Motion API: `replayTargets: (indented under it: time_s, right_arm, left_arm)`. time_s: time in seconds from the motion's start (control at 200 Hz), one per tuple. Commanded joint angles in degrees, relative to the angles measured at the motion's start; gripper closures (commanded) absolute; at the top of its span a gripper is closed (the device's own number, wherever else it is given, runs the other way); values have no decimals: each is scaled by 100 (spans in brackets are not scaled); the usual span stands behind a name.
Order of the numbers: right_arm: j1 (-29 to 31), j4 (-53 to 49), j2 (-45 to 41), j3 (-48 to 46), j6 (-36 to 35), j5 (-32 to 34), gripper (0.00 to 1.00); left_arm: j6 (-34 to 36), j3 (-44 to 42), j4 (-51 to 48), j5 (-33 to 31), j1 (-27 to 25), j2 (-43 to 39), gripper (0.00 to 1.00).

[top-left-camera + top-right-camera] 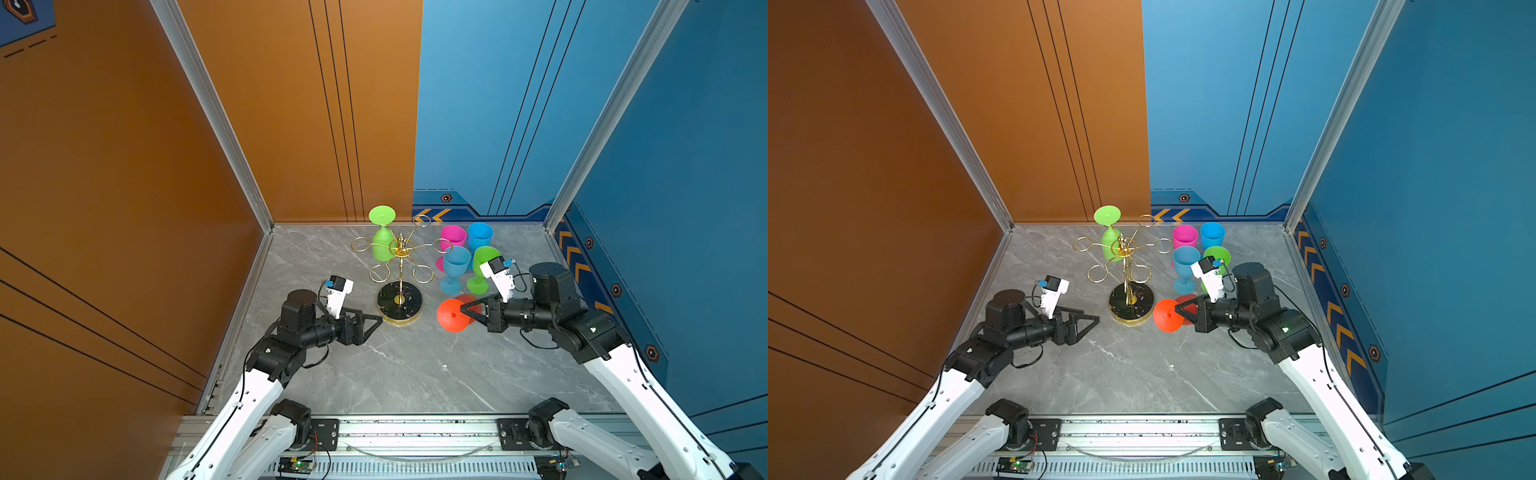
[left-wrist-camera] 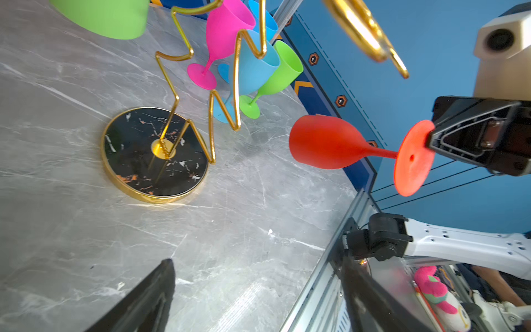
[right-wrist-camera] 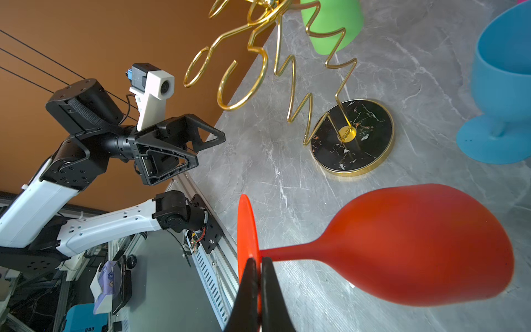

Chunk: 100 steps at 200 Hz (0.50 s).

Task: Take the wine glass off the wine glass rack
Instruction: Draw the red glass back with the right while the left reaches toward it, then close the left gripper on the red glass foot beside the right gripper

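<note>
The wine glass rack (image 1: 400,300) (image 1: 1128,305) (image 2: 155,155) (image 3: 353,136) stands mid-table, gold wire on a round black base. A green wine glass (image 1: 382,246) (image 1: 1111,241) hangs upside down from a back loop. My right gripper (image 1: 462,309) (image 1: 1177,309) (image 3: 255,260) is shut on the foot rim of a red wine glass (image 1: 451,318) (image 1: 1166,316) (image 2: 324,142) (image 3: 416,244). The glass hangs bowl-down above the table, just right of the rack base and apart from it. My left gripper (image 1: 374,322) (image 1: 1094,320) (image 2: 257,260) (image 3: 210,151) is open and empty, left of the base.
Several glasses stand upright at the back right: a pink glass (image 1: 453,237), a blue glass (image 1: 480,235), another blue glass (image 1: 455,262) and a green glass (image 1: 484,254) right behind my right wrist. Walls close three sides; a metal rail (image 1: 415,432) runs along the front.
</note>
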Motion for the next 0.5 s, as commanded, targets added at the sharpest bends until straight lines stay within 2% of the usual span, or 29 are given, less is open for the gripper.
replayTargets:
  time_s: [0.0, 0.27, 0.3, 0.496]
  right_arm:
    - [157, 275, 16, -78, -170, -43, 100]
    - [561, 440, 44, -136, -279, -33, 100]
    - [594, 464, 44, -146, -279, -38, 100]
    - [783, 644, 53, -214, -313, -97, 100]
  left_arm:
    - [-145, -64, 356, 477, -189, -1, 12]
    - [-445, -153, 1157, 644, -867, 8, 13]
    - [-463, -156, 1226, 673, -943, 19, 18]
    - [-533, -87, 1568, 973, -1297, 185, 21]
